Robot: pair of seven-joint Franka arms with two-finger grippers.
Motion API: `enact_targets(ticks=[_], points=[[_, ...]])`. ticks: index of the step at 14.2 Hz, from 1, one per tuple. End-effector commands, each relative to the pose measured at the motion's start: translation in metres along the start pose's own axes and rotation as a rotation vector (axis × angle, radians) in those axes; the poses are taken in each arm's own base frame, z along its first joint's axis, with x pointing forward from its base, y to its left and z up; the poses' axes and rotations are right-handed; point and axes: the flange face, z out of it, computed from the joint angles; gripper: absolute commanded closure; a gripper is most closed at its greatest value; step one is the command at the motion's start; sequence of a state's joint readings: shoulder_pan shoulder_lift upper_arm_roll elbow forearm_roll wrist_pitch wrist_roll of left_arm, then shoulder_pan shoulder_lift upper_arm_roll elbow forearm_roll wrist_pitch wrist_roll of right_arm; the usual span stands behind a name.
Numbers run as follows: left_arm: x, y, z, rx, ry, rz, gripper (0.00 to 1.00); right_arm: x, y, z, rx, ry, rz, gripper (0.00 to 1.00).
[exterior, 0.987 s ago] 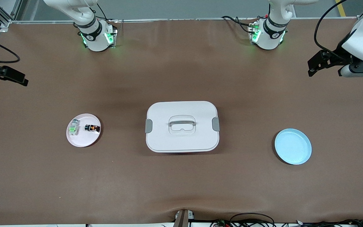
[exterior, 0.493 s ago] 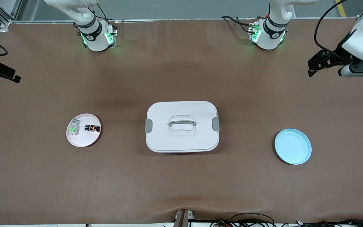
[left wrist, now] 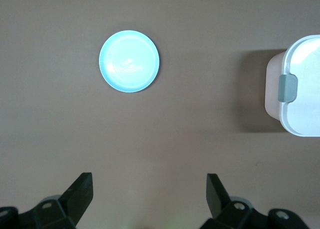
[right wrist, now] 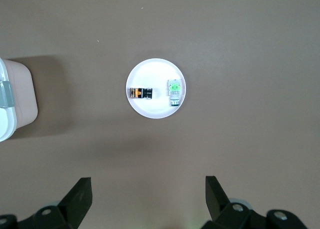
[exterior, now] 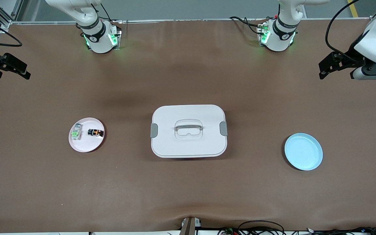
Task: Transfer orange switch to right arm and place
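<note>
The orange switch (exterior: 95,132) (right wrist: 141,93), a tiny black block with an orange-red top, lies on a small pink plate (exterior: 86,147) (right wrist: 155,111) toward the right arm's end of the table. My right gripper (right wrist: 148,185) (exterior: 7,65) hangs high over that end of the table, open and empty, well apart from the plate. My left gripper (left wrist: 150,181) (exterior: 336,64) hangs high over the left arm's end, also open and empty.
A clear-and-silver piece with a green top (exterior: 75,133) (right wrist: 174,92) shares the pink plate. A white lidded box (exterior: 188,143) (left wrist: 300,84) with a handle stands mid-table. A light blue plate (exterior: 303,151) (left wrist: 129,61) lies toward the left arm's end.
My right gripper has shifted at the table's edge, ending a little closer to the bases' side. The left arm, the switch and the plates have not moved.
</note>
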State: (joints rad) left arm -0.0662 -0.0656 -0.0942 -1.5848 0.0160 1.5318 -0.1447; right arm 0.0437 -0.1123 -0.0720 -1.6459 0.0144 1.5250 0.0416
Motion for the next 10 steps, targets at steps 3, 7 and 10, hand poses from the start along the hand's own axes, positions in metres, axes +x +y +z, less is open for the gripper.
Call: enact_targets(ticks=[3, 7, 10], points=[[-0.0002, -0.0025, -0.0107, -0.001, 0.015, 0.004, 0.0, -0.0044, -0.0094, -0.0164, -0.049, 0.018, -0.036, 0.0], [-0.0001, -0.0034, -0.0128, -0.002, 0.019, 0.002, 0.0, -0.0045, -0.0092, -0.0158, -0.045, 0.012, -0.024, 0.0], [0.0, -0.0042, -0.0128, -0.002, 0.019, 0.002, 0.0, -0.0046, -0.008, -0.02, -0.041, 0.021, -0.02, 0.0]])
